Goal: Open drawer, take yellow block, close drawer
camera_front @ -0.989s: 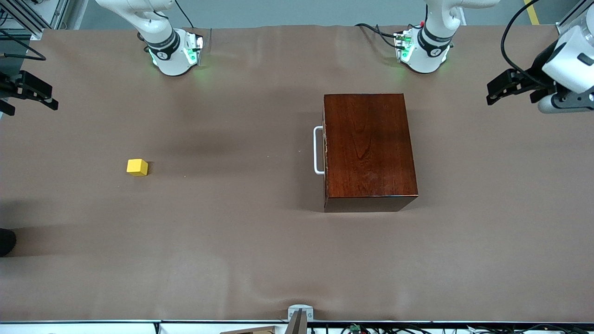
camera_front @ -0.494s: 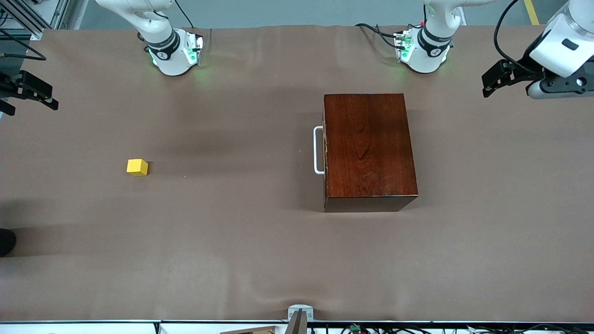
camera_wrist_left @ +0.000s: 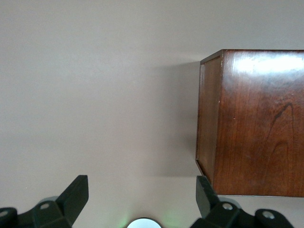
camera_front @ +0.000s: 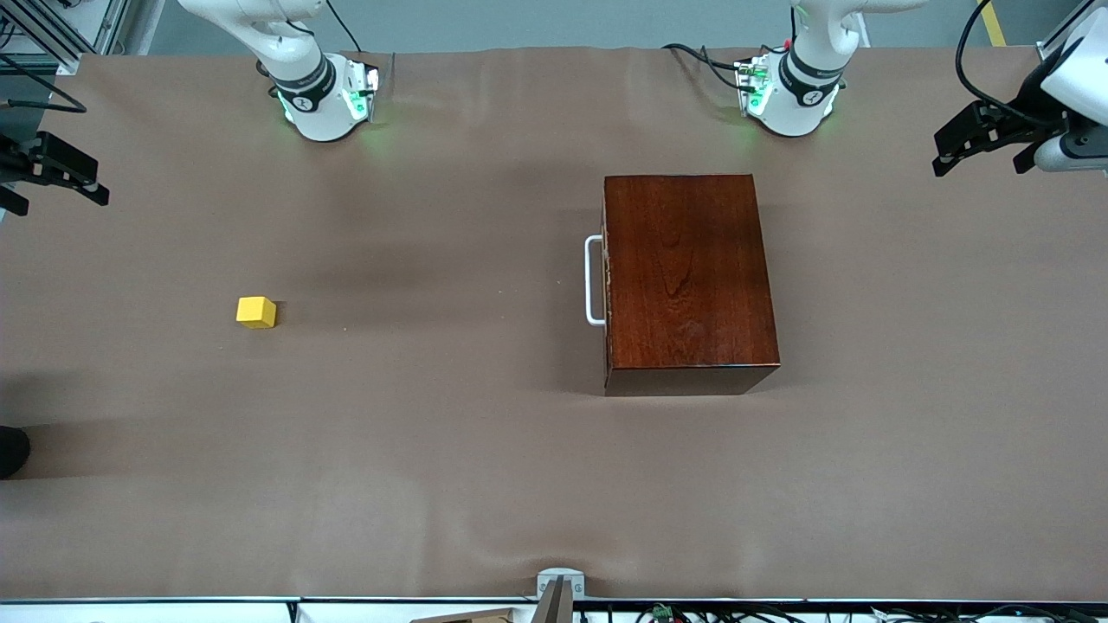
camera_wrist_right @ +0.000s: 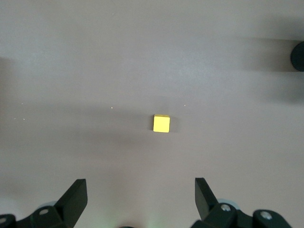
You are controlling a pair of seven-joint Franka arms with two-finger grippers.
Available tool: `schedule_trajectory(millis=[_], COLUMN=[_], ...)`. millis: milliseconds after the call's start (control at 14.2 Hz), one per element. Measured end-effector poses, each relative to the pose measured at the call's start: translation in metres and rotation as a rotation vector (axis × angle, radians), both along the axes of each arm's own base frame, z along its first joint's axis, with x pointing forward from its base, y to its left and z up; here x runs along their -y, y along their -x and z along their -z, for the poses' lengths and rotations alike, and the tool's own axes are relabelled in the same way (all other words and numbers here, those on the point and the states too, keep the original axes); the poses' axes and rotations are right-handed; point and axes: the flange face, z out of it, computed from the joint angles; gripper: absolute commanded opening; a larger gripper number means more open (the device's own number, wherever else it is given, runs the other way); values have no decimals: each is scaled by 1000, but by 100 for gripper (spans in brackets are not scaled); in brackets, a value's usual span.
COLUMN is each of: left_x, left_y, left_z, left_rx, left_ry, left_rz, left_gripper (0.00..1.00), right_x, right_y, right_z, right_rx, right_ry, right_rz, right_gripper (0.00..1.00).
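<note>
Left tool [camera_front: 974, 145]: fingers spread wide apart, empty, touching nothing. It hangs in the air over the desk [camera_front: 485, 484] edge at the left arm's end, near the corner on the base side. In the left wrist view both fingers [camera_wrist_left: 76, 192] show with a broad gap, bare desk between them.

Right tool [camera_front: 61, 177]: fingers apart, empty, touching nothing. It hangs over the desk edge at the right arm's end, near the base-side corner. In the right wrist view the fingers [camera_wrist_right: 76, 195] stand wide, bare desk between them.

Writing: none readable on box, block or tools.

Box [camera_front: 688, 281]: glossy dark reddish-brown wood, grain visible on top, standing on the desk toward the left arm's end, well apart from every edge. Drawer [camera_front: 608, 281] fully pushed in; only its front edge shows. Its handle [camera_front: 593, 281], a white U-shaped bar, projects from the box face that looks toward the right arm's end.

Block [camera_front: 256, 312]: small bright yellow cube, sitting flat on the bare desk toward the right arm's end, well apart from the box and from both tools. Nothing touches it. It also shows in the right wrist view [camera_wrist_right: 161, 123], lying clear of the fingers.
</note>
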Motion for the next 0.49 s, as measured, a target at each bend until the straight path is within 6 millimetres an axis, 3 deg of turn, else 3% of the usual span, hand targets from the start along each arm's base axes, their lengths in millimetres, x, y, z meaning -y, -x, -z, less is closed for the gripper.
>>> schedule_trajectory(millis=[212, 494], left_x=[1, 1], left_y=[-4, -16], left_z=[-6, 2], left_rx=[0, -37], left_ry=[1, 0], left_rz=[2, 2], left_gripper=[100, 100], right_x=[0, 0], right_y=[0, 0], right_z=[0, 0], right_rx=[0, 0], right_ry=[0, 0], right_rz=[0, 0], right_gripper=[100, 100])
